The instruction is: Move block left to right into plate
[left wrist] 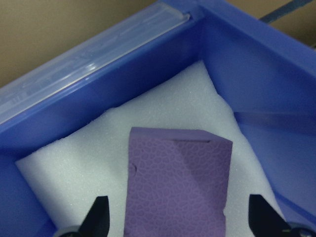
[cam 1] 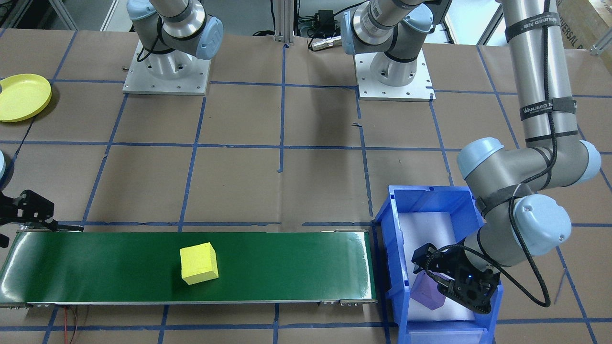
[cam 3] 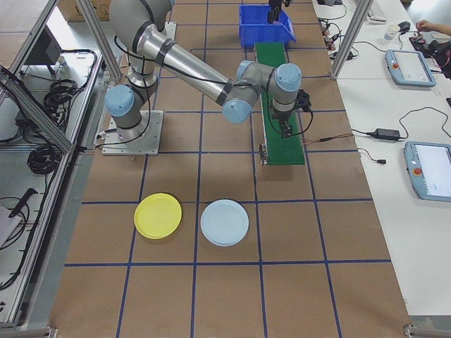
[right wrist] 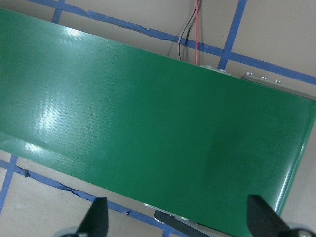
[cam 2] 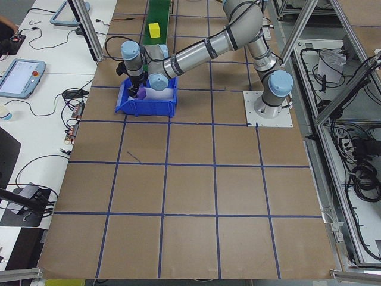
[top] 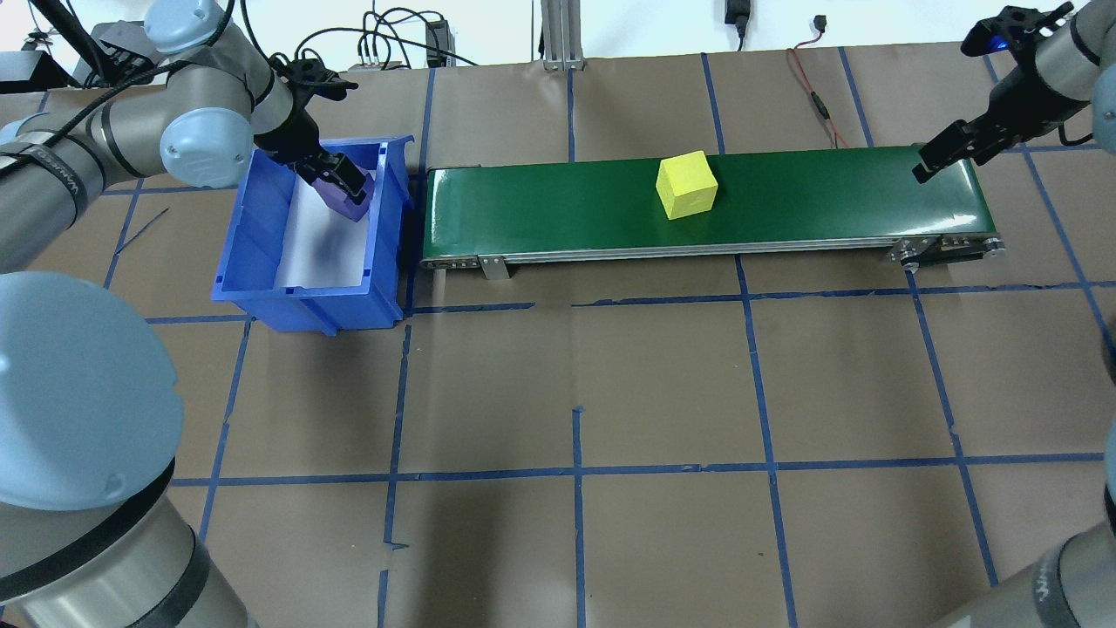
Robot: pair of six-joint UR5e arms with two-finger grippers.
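- The brown paper-covered desk [top: 663, 384], marked with blue tape lines, carries everything; its far strip is where the work is set out.
- The long green conveyor belt [top: 558, 205] runs left to right along that far strip, from the bin at its left end to the waiting right arm at its right end.
- The blue plastic bin [top: 261, 253] with white foam lining stands just beside the belt's left end.
- The round yellow plate [cam 3: 158, 215] and the round pale blue plate [cam 3: 225, 222] lie side by side on the desk, well apart from the belt, towards the right end.
- The yellow foam cube [top: 686, 184] sits on the belt, near its middle and apart from both arms.
- The purple foam block [left wrist: 175, 182] rests on the foam in the bin's far right corner.
- The left gripper [left wrist: 177, 224] is down in the bin with its fingers apart on either side of the purple block, not yet pressed on it. A sound grasp would likely need the fingers squared to the block's flat faces and closed low, then a straight lift clear of the bin wall before it goes onto the belt.
- The right gripper [right wrist: 177, 224] hovers over the belt's right end, fingers apart and holding nothing; it should probably wait until the cube reaches it.
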